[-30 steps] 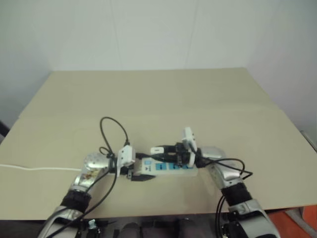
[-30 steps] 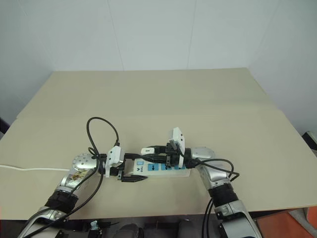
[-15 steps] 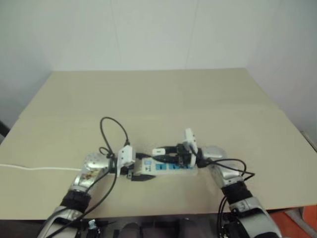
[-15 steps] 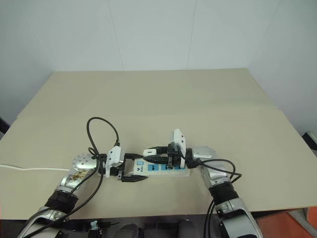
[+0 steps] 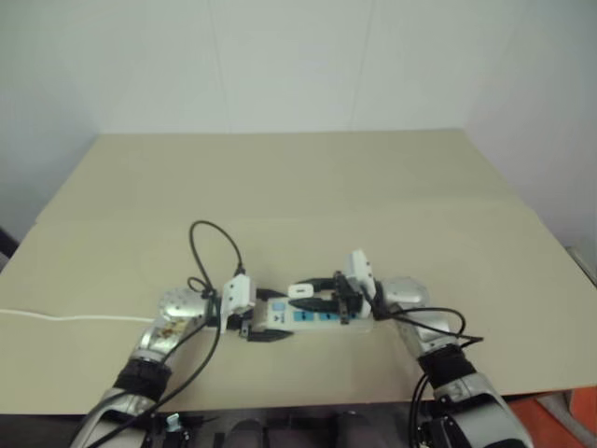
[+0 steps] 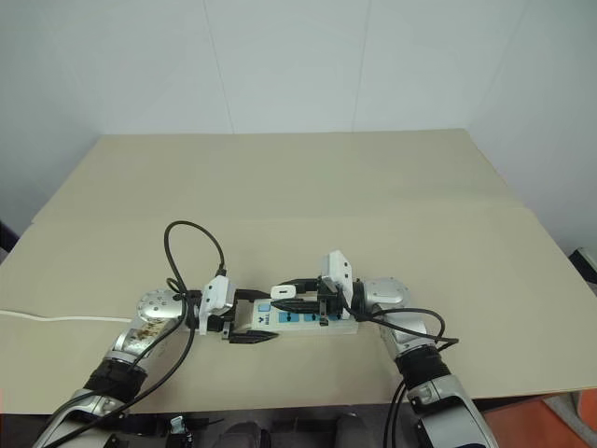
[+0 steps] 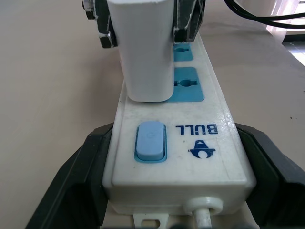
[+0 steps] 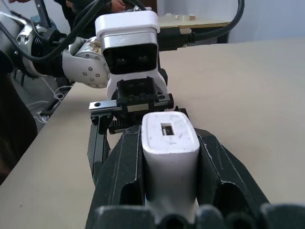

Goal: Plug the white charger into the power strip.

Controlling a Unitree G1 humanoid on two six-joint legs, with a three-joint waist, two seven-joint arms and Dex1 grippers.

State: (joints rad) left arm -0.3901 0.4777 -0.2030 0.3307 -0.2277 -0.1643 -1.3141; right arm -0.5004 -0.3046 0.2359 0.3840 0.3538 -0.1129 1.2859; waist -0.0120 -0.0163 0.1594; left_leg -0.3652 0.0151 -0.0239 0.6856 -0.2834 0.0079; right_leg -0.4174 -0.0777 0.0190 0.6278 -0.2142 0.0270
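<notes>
The power strip [image 6: 300, 320], a white bar with blue sockets, lies on the table near its front edge. My left gripper [image 6: 256, 317] is shut on its switch end, one black finger [image 7: 71, 183] on each long side. My right gripper [image 8: 167, 136] is shut on the white charger [image 7: 143, 52], reaching in from the right. The charger [image 6: 283, 292] stands upright over the socket beside the blue switch [image 7: 151, 141]. Its lower end is down at the strip's face. Its prongs are hidden, and I cannot tell if they are seated.
The strip's thin white cord [image 6: 56, 318] runs off the table's left edge. Black cables [image 6: 191, 245] loop over my left wrist. The tan table [image 6: 308, 187] stretches wide beyond the strip, with a white wall behind it.
My right wrist has rolled a little, and the charger sits slightly lower over the strip. The left gripper and the strip have not moved.
</notes>
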